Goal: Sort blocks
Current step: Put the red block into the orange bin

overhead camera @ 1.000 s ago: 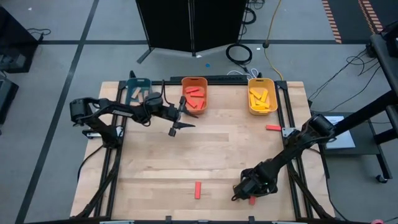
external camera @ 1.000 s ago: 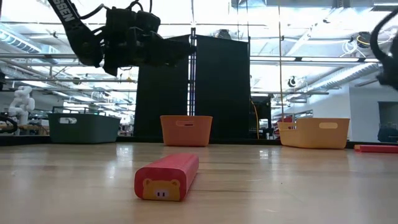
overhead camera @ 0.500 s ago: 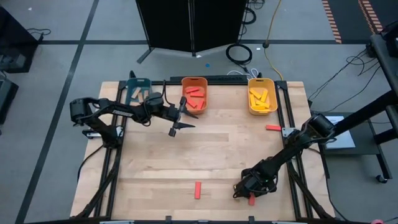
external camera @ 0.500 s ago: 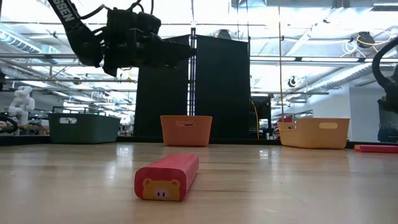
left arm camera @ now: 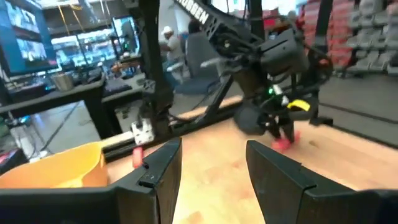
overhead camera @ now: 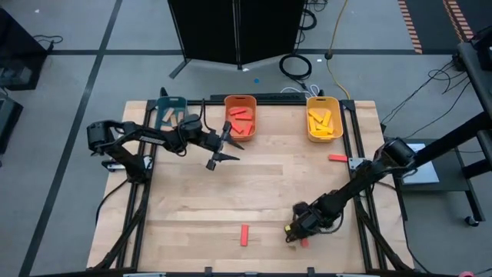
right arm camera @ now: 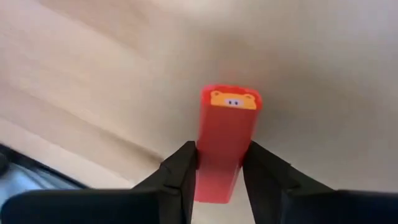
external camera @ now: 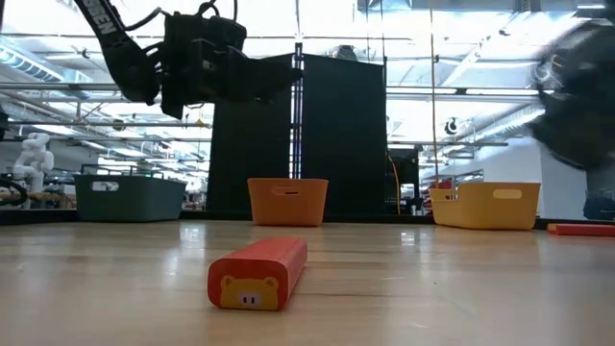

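Right gripper [overhead camera: 295,235] has shifted a little toward the table's middle since a second ago, and the red block [right arm camera: 225,142] that lay just beside it near the front edge now sits between its fingers [right arm camera: 177,168]. From the right wrist, the two dark fingers press against the block's long sides, with its pig-face end sticking out beyond the tips; the jaws are narrowed onto it. Whether the block has left the wood cannot be told from above.

Taking the orange bin [overhead camera: 240,115] as landmark: it stands at the table's [overhead camera: 192,200] far edge, with red blocks inside. The teal bin [overhead camera: 171,108] is to its left at the far left corner, and the yellow bin [overhead camera: 324,117] to its right, holding yellow blocks. The left gripper [overhead camera: 223,148] hangs in the air just in front of the orange bin and slightly left of it, jaws partly apart and holding nothing, as its wrist view shows.

A second red block [overhead camera: 244,235] lies straight down the table from the orange bin, close to the front edge and well apart from the right gripper. A third red block [overhead camera: 337,158] lies in front of the yellow bin, beside the right rail.

Between the orange bin and the front edge the wood is mostly bare, giving open room across the table's middle. Black frame rails border both sides.
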